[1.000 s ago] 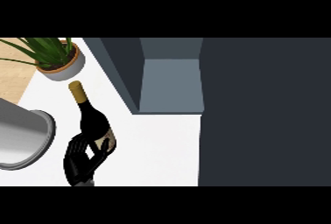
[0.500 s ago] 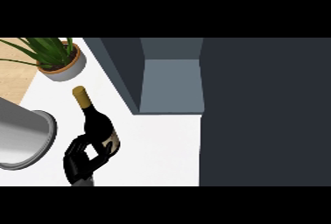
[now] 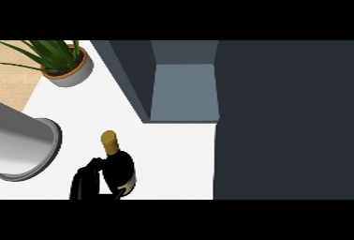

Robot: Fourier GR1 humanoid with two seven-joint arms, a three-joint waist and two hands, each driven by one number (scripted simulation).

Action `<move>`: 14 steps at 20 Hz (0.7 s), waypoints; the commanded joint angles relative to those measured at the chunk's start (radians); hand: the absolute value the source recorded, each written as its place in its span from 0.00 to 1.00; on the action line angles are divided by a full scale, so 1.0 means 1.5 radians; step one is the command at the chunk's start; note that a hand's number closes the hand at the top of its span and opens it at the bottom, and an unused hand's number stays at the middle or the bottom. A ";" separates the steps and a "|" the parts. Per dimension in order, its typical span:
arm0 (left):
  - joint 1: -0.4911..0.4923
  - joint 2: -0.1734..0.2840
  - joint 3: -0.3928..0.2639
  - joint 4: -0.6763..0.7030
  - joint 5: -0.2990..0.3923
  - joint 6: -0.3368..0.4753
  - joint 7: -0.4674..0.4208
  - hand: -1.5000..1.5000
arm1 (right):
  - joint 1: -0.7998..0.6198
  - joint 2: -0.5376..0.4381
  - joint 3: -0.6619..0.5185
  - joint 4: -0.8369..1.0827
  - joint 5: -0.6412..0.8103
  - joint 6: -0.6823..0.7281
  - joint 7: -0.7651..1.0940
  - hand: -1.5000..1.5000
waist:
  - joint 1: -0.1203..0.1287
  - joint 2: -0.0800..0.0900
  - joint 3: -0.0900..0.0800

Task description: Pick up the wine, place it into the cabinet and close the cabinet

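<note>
Fingers of one black hand curl round the wine from its left side, at the lower edge of the head view. Which hand it is cannot be told from the view, as it comes in left of centre and no forearm shows. The bottle's dark body lies against the fingers, with a finger or thumb tip showing at its lower right, and its gold-capped neck points up and slightly left, free of the hand. The wine is over the white counter, below and left of the open cabinet, well apart from it.

One bottle, one hand, one cabinet, one potted plant at upper left, and one grey round vessel just left of the bottle.
</note>
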 commanded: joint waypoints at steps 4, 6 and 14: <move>0.134 -0.007 -0.076 -0.142 -0.008 -0.090 0.035 1.00 | 0.013 -0.007 -0.015 -0.014 -0.022 0.005 0.007 0.00 | 0.002 0.003 -0.006; 0.151 0.029 -0.071 -0.191 0.010 -0.127 0.060 1.00 | 0.029 0.010 0.009 -0.002 0.012 0.010 -0.019 0.00 | 0.000 0.004 -0.006; 0.265 -0.010 -0.135 -0.491 0.010 -0.013 0.193 1.00 | 0.049 0.027 0.025 -0.020 0.016 0.011 -0.018 0.00 | 0.001 0.004 -0.006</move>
